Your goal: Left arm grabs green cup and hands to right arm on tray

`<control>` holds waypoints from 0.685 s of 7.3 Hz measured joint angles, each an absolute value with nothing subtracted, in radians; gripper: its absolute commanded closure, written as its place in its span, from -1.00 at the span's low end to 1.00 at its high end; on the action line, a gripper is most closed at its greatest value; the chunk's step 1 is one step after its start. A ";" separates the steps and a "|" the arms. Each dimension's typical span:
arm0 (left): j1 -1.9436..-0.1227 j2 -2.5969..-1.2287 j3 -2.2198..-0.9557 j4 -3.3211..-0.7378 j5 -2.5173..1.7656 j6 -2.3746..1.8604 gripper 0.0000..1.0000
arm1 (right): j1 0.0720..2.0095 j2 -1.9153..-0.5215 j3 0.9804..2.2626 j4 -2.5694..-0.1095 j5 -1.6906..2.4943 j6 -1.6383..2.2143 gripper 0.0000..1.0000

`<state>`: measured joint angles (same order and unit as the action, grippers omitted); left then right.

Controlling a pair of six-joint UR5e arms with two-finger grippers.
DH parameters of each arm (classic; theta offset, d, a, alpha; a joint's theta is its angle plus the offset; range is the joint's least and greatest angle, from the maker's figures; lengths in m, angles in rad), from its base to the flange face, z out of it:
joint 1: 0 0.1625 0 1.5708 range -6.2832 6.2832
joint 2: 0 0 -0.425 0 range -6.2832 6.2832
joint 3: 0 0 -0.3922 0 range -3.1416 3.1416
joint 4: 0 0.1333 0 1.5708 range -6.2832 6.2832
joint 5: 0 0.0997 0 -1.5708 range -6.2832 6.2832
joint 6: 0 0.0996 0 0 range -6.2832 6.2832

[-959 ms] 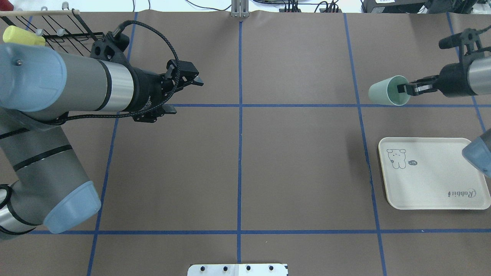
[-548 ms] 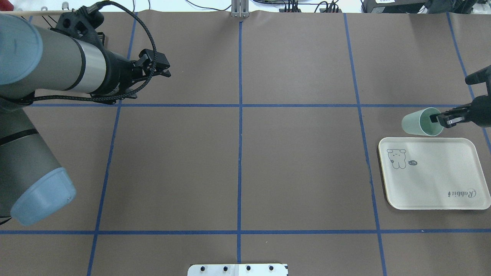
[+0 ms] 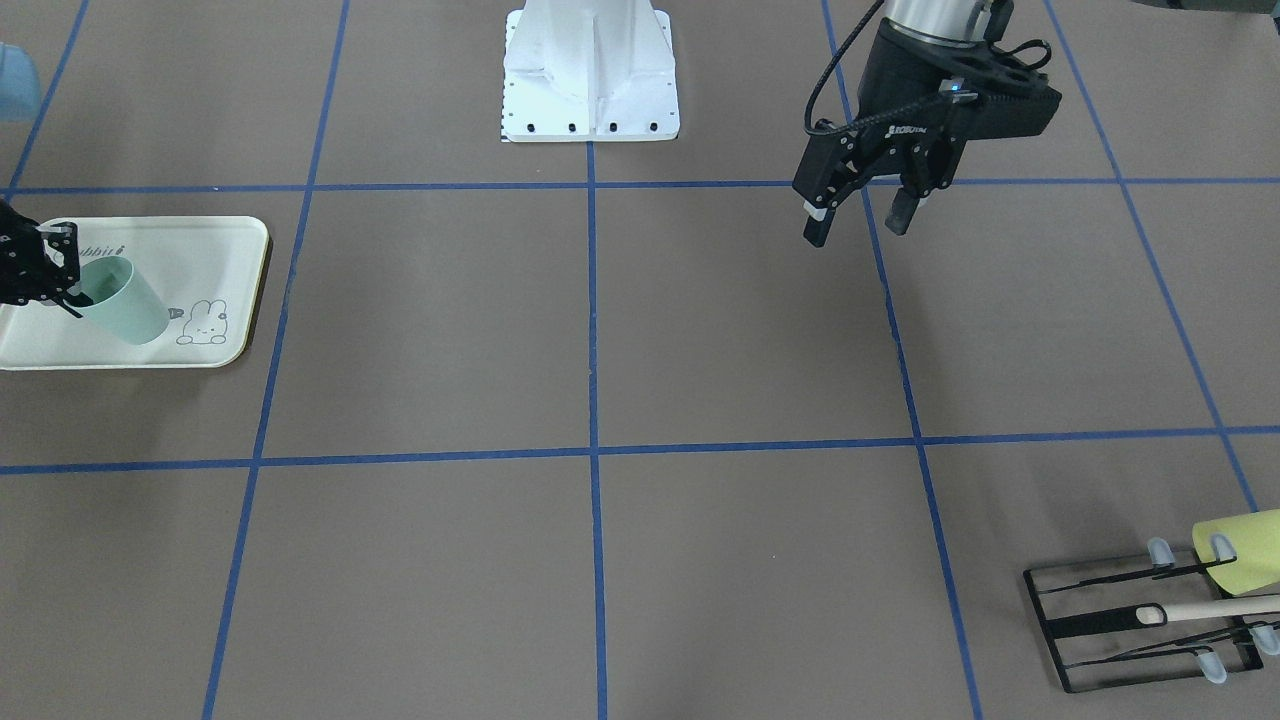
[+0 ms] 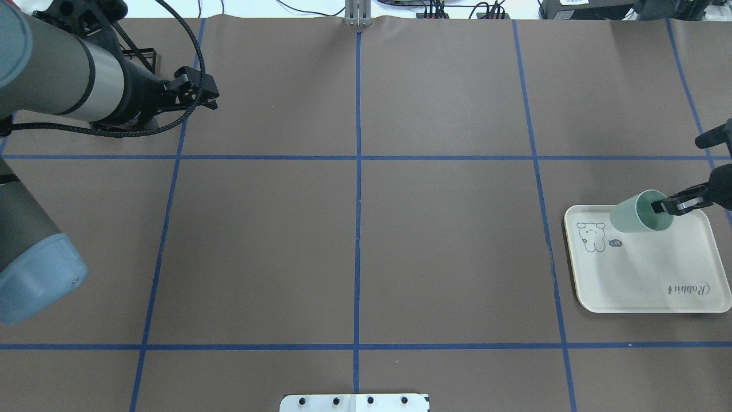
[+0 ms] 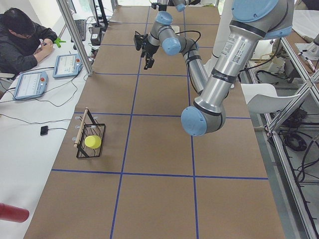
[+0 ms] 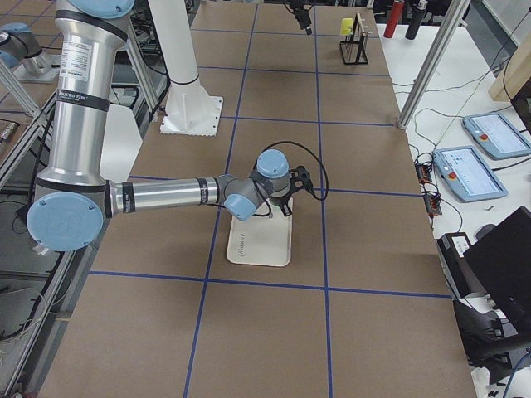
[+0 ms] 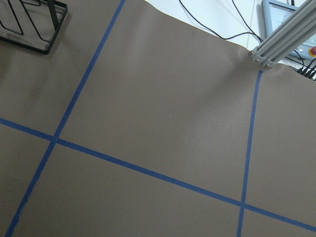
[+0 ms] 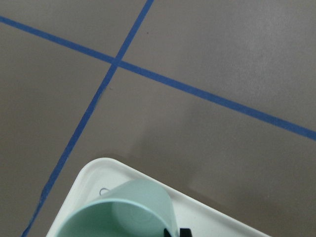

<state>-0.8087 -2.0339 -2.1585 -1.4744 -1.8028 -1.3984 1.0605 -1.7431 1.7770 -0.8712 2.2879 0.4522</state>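
The pale mint-green cup [image 4: 633, 213] is tilted on its side in my right gripper [image 4: 667, 206], which is shut on its rim with one finger inside. The cup hangs over the far edge of the cream tray [image 4: 646, 274] with the bunny drawing. In the front-facing view the cup [image 3: 122, 300] and right gripper [image 3: 55, 285] are above the tray [image 3: 190, 250]. The right wrist view shows the cup's mouth [image 8: 123, 212] over the tray's corner [image 8: 94, 173]. My left gripper [image 3: 858, 228] is open and empty, far away at the back left [image 4: 209, 97].
A black wire rack [image 3: 1120, 620] holding a yellow-green cup [image 3: 1240, 550] stands at the far left of the table; its corner shows in the left wrist view [image 7: 29, 24]. The white robot base [image 3: 590, 70] is at the near middle edge.
My right gripper has carried the green cup toward the robot side and to the right, from beyond the tray to over its far edge. My left arm has drawn back to the far left.
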 measured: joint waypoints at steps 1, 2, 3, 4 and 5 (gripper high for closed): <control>-0.815 -2.026 -2.158 -1.471 -1.803 -1.377 -1.00 | 1.058 -1.743 1.780 -0.915 2.302 0.438 1.00; -0.818 -2.016 -2.156 -1.471 -1.804 -1.361 -0.99 | 1.055 -1.743 1.785 -0.970 2.309 0.412 1.00; -0.820 -2.003 -2.156 -1.471 -1.804 -1.353 -0.99 | 1.052 -1.743 1.791 -1.024 2.312 0.377 1.00; -0.820 -1.994 -2.155 -1.471 -1.804 -1.347 -0.99 | 1.050 -1.746 1.795 -1.067 2.312 0.346 1.00; -0.821 -1.989 -2.155 -1.471 -1.804 -1.345 -1.00 | 1.047 -1.750 1.797 -1.090 2.311 0.327 1.00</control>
<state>-0.8206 -1.9887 -2.1548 -1.4710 -1.8037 -1.3450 1.0468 -1.7497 1.7974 -1.0901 2.3115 0.3275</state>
